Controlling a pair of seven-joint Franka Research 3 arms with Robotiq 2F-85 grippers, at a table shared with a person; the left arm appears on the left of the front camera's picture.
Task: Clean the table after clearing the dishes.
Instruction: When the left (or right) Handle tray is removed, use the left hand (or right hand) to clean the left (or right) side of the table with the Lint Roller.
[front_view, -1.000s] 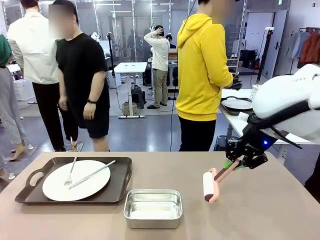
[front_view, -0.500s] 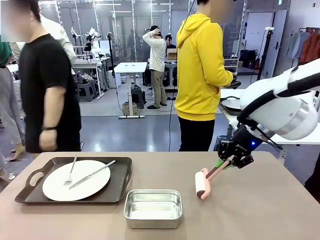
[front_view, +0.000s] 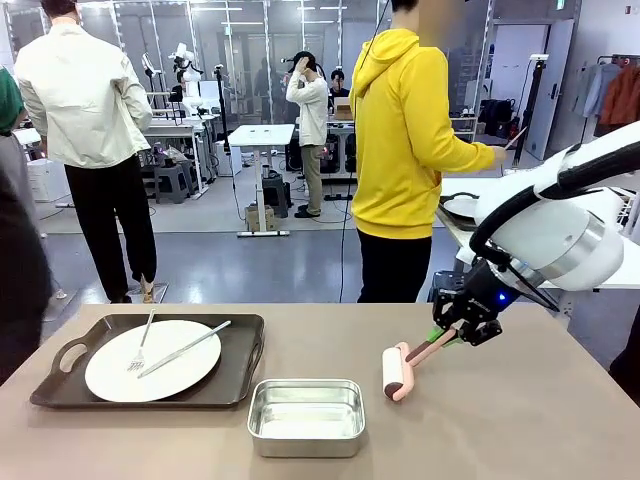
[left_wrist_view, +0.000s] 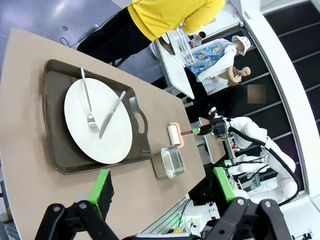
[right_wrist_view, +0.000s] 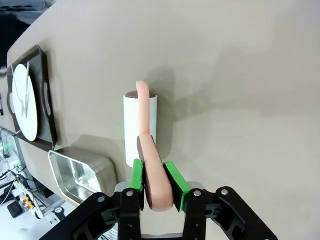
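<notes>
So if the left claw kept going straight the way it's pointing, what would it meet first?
Probably the steel tin, centred ahead of the open left claw; depth is unclear, so it could land on bare table just short of it.

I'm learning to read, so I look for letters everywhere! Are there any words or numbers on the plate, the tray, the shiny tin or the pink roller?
There are no words or numbers to read here.
The white plate, its dark tray, the steel tin and the pink lint roller held in the right claw are all plain. The table has no print either.
</notes>
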